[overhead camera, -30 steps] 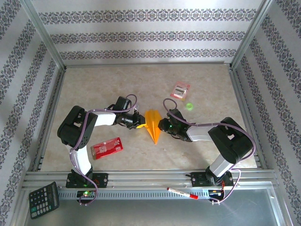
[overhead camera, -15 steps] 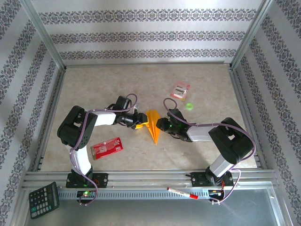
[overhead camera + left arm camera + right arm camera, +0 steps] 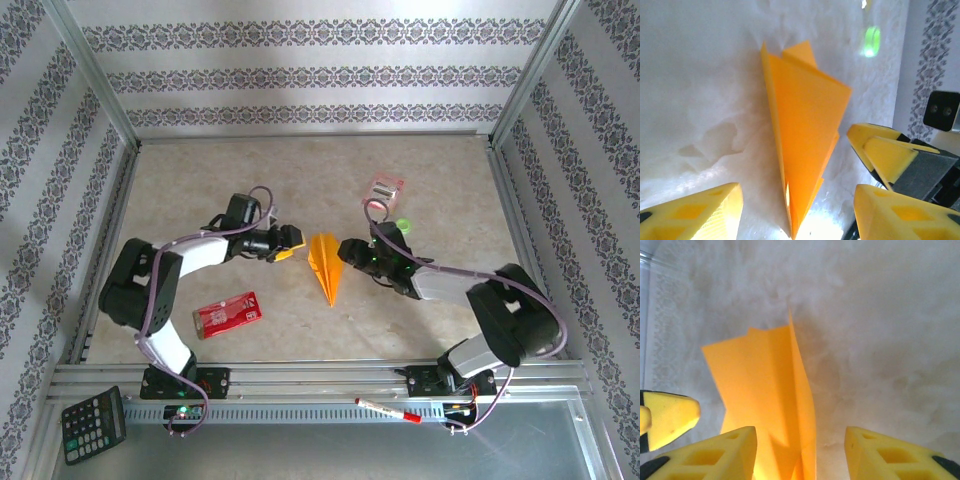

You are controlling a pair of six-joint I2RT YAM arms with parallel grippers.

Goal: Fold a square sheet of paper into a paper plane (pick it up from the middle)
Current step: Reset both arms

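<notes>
Top external view: the paper plane [image 3: 325, 265] lies on the tabletop [image 3: 200, 190] about midway between the two arms, with its wide end toward the far wall and its point toward the near edge
Left fingers: the left fingers [image 3: 285, 247] sit just beside the plane's left edge, spread apart and gripping nothing; from the left wrist the two yellow tips [image 3: 695, 212] stand wide on either side of the plane's [image 3: 805, 130] point, and the paper lies loose on the surface
Right fingers: the right fingers [image 3: 347, 250] are just off the plane's right edge, also parted and empty; from the right wrist the tips [image 3: 895, 452] frame the folded paper [image 3: 765, 390] with bare tabletop showing between the paper and the right-hand tip
Open room: bare surface runs from the plane to the far wall and across the far left corner; near the point there is free tabletop up to the front rail [image 3: 320, 375]
Nearby things: a red packet [image 3: 227, 313] lies near the left arm, well apart from the plane; a pink-and-white packet [image 3: 383, 190] and a small green object [image 3: 403, 226] lie beyond the right arm
Front ledge: a calculator [image 3: 93, 425] at the left and a red pen [image 3: 388, 410] near the right base
Surface and room: pale marbled tabletop, boxed by aluminium posts and walls [image 3: 320, 70] with dark patterned bands
</notes>
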